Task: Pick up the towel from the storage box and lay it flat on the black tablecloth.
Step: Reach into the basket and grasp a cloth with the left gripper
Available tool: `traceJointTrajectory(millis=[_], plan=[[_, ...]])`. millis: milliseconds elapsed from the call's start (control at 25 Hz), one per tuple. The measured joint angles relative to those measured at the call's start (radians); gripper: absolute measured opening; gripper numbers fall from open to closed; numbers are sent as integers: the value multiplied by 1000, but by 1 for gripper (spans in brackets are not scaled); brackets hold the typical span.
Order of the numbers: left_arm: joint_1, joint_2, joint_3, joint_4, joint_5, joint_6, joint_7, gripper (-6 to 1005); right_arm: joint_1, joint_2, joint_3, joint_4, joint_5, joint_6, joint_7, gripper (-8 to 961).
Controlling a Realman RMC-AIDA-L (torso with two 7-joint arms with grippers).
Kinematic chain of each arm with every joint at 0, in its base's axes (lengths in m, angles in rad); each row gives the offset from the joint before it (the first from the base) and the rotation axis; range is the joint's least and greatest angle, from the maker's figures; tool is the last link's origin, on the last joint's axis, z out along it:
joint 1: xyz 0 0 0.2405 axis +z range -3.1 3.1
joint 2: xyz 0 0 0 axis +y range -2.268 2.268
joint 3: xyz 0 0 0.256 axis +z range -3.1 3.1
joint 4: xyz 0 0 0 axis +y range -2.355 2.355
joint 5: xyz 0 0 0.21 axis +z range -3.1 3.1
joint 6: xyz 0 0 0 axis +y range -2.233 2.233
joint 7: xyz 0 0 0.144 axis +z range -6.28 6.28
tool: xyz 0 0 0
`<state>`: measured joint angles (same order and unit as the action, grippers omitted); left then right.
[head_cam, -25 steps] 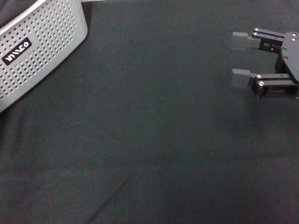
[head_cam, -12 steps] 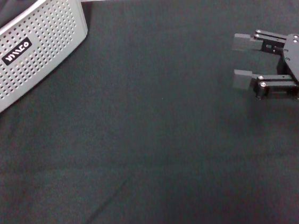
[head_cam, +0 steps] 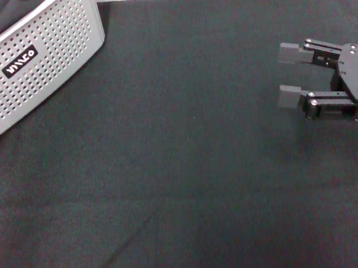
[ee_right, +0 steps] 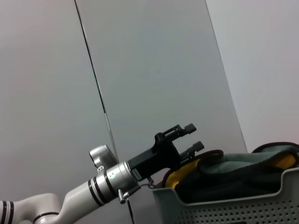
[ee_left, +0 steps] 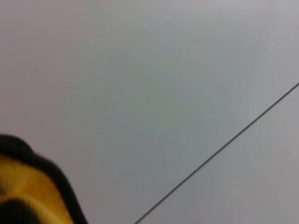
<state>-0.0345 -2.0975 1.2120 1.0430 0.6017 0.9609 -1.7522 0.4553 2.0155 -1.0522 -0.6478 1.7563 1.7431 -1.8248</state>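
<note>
The light grey storage box (head_cam: 43,65) stands at the far left corner of the black tablecloth (head_cam: 172,186). In the right wrist view the towel (ee_right: 233,170) lies bunched inside the box (ee_right: 233,205), showing grey and yellow-orange folds with a black trim. My left gripper (ee_right: 194,136) hovers over the box's edge right beside the towel, fingers apart with nothing between them. A yellow, black-trimmed towel corner (ee_left: 28,186) fills one corner of the left wrist view. My right gripper (head_cam: 288,74) hangs open and holding nothing above the cloth's right side.
The tablecloth spreads wide between the box and the right gripper, with a faint crease (head_cam: 120,249) near the front. A pale wall with a thin dark seam (ee_right: 96,93) stands behind the box.
The right gripper has sunk slightly and stays open. The box and the cloth have not moved.
</note>
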Motion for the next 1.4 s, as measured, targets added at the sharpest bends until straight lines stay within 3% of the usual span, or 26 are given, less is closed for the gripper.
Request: traceJointTrajectory(millis=[440,760,1160,1400], plan=[[91,-3,43,228,120,-221,21,609,-3,0,0,1,0,-1,-1,857],[63,-3,44,196,127,-256,176,608,6,-2,0,1,2,0,3,856],[55,-4,44,121,-15,-256,431,609,5,-1,-2,1,-1,-1,1,856],[48,-4,48,65,-29,-215,506,609,7,-1,0,1,-2,-6,-1,856]])
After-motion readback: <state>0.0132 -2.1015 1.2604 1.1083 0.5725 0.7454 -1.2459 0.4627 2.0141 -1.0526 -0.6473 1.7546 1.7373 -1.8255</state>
